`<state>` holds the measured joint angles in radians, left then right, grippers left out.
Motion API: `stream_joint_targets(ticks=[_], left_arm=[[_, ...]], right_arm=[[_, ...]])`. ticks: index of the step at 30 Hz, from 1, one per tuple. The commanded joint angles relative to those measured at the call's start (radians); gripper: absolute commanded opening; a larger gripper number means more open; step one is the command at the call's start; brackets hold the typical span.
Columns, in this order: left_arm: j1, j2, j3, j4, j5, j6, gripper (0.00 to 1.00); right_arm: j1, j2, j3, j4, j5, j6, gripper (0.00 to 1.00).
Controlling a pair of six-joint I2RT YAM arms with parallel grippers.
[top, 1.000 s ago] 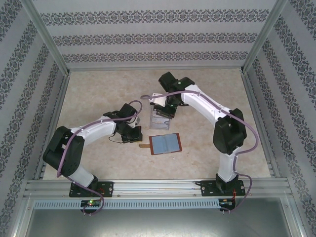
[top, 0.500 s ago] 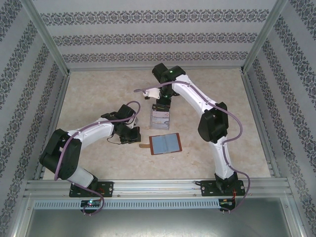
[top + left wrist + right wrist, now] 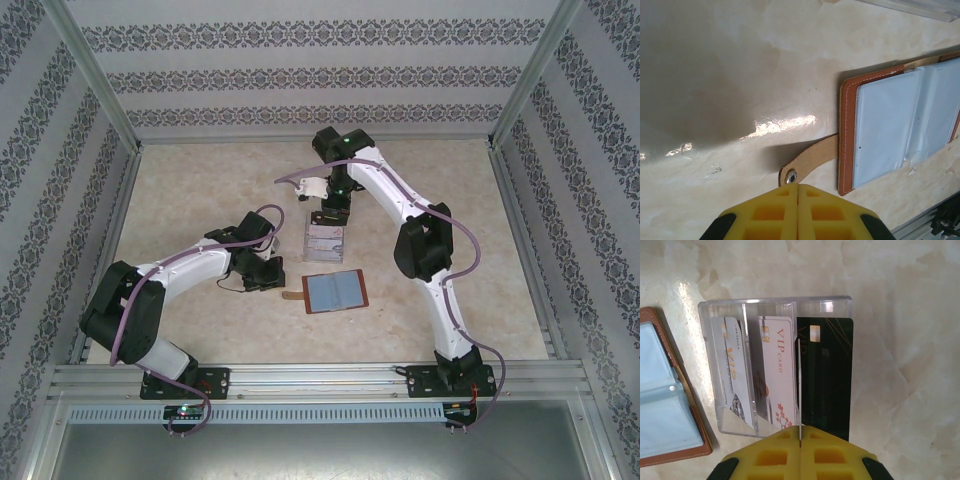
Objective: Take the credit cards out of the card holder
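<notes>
Your left fingers (image 3: 770,215) are pressed shut, with the snap of a tan leather strap (image 3: 812,157) just ahead of their tips. Beyond it to the right, the open reddish-brown leather card holder (image 3: 890,130) lies flat on the pale marbled table (image 3: 715,75). Your right fingers (image 3: 830,455) are shut too. Directly ahead of them, a clear plastic tray (image 3: 775,305) holds pale VIP-printed credit cards (image 3: 777,375) and a black card (image 3: 827,385).

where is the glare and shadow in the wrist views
Left wrist: a bright glare streak on the table beside the strap of the card holder, broad dark shadow upper left; right wrist: glare along the rim of the clear tray, cards sharp, print readable.
</notes>
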<state>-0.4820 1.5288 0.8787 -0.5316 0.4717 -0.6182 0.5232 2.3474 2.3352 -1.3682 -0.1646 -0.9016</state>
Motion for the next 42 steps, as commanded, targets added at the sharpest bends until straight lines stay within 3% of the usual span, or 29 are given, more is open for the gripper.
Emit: stream_joint_targets(ticks=[1, 32, 38, 42], left_arm=[[0.014, -0.008, 0.008, -0.026, -0.014, -0.010, 0.06], [0.013, -0.013, 0.021, -0.045, -0.022, -0.008, 0.06], [0.014, -0.014, 0.017, -0.046, -0.022, -0.010, 0.06], [0.014, -0.017, 0.019, -0.050, -0.026, -0.008, 0.06]], right_arm=[[-0.002, 0.042, 0.036, -0.048, -0.017, -0.042, 0.04], [0.019, 0.107, 0.142, -0.072, 0.001, -0.068, 0.05], [0.020, 0.128, 0.142, -0.088, -0.033, -0.066, 0.09], [0.018, 0.125, 0.142, -0.063, 0.005, -0.050, 0.20]])
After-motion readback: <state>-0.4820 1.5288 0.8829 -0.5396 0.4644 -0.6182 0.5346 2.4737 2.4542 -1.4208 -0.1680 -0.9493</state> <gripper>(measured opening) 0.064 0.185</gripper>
